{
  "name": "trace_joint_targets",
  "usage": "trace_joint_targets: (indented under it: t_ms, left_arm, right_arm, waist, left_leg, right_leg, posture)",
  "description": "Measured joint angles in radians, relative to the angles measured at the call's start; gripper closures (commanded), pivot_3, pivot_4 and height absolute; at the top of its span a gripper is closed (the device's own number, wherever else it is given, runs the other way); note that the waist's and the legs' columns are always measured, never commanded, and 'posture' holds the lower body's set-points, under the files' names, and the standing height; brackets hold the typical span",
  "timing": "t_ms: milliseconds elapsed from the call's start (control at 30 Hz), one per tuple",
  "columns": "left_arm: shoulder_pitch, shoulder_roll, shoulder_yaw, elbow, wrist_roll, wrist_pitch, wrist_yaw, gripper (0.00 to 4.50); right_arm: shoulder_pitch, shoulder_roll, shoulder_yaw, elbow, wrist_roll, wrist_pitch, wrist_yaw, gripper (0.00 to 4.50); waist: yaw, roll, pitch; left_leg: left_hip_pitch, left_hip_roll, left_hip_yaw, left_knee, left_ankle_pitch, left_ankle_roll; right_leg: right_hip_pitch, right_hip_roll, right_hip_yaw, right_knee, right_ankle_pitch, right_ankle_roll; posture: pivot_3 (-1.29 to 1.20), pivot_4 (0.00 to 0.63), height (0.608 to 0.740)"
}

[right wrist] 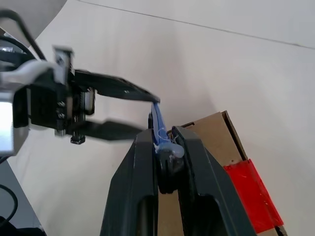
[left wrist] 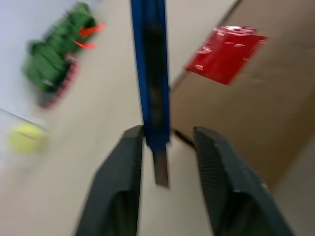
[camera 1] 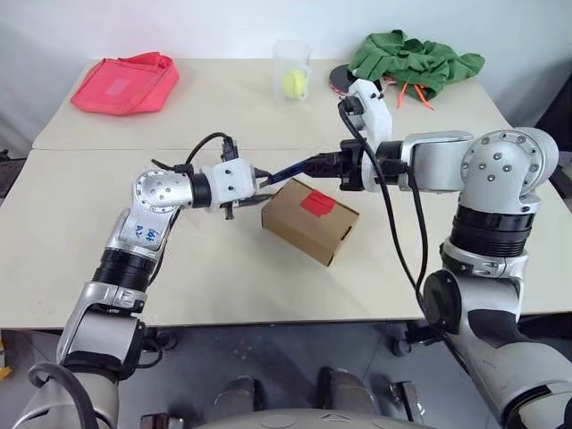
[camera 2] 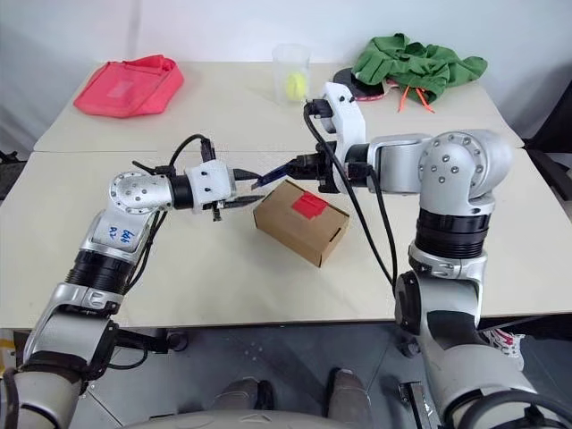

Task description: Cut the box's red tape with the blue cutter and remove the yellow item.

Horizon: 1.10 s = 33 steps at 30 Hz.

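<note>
Brown box (camera 1: 308, 220) bears red tape (camera 1: 317, 204), unlettered.

1. The blue cutter (camera 1: 290, 169) spanned the gap between both grippers, barring passage above the box (camera 1: 308, 220).
2. Bare table (camera 1: 206, 277) lay open in front of the box.
</note>
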Motion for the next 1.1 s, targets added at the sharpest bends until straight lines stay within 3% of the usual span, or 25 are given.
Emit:
trace_joint_targets:
  t_ms: [200,433,667,867,1100]
  left_arm:
    - [-0.005,0.004,0.047,0.000,-0.065,0.122,-0.017,0.01]
    - [-0.023,0.013,0.100,0.003,-0.127,0.227,-0.042,0.00]
    - [-0.047,0.090,0.173,0.024,-0.195,0.329,-0.100,0.00]
    - [-0.045,0.113,0.186,0.001,-0.288,0.507,-0.192,0.00]
    - [-0.044,0.023,0.137,-0.054,-0.344,0.586,-0.255,0.00]
  right_arm:
    - [-0.001,-0.051,0.007,-0.005,-0.012,-0.001,0.038,4.32]
    - [-0.002,-0.080,0.032,-0.005,-0.015,-0.016,0.070,4.32]
    - [-0.005,-0.154,0.034,-0.005,-0.034,-0.023,0.088,4.32]
    - [-0.014,-0.227,0.014,-0.038,-0.033,-0.011,0.116,4.32]
    - [0.055,-0.340,0.017,-0.218,-0.011,-0.082,0.192,4.32]
  waist:
    - [0.000,0.000,0.000]
    - [0.000,0.000,0.000]
    - [0.000,0.000,0.000]
    - [0.002,0.000,0.000]
    - [0.005,0.000,0.000]
  left_leg:
    - [0.000,0.000,0.000,0.000,0.000,0.000]
    - [0.000,0.000,0.000,0.000,0.000,0.000]
    - [0.000,0.000,0.000,0.000,0.000,0.000]
    - [0.000,0.000,0.000,0.000,0.000,0.000]
    - [0.000,-0.001,0.000,0.001,0.000,0.000]
  right_leg:
    - [0.000,0.000,0.000,0.000,0.000,0.000]
    - [0.000,0.000,0.000,0.000,0.000,0.000]
    - [0.000,0.000,0.000,0.000,0.000,0.000]
    - [0.000,0.000,0.000,0.000,0.000,0.000]
    - [0.000,0.000,0.001,0.000,0.000,0.000]
  posture:
    - [0.00,0.150,0.740]
    - [0.00,0.150,0.740]
    - [0.00,0.150,0.740]
    - [0.00,0.150,0.740]
    - [0.00,0.150,0.740]
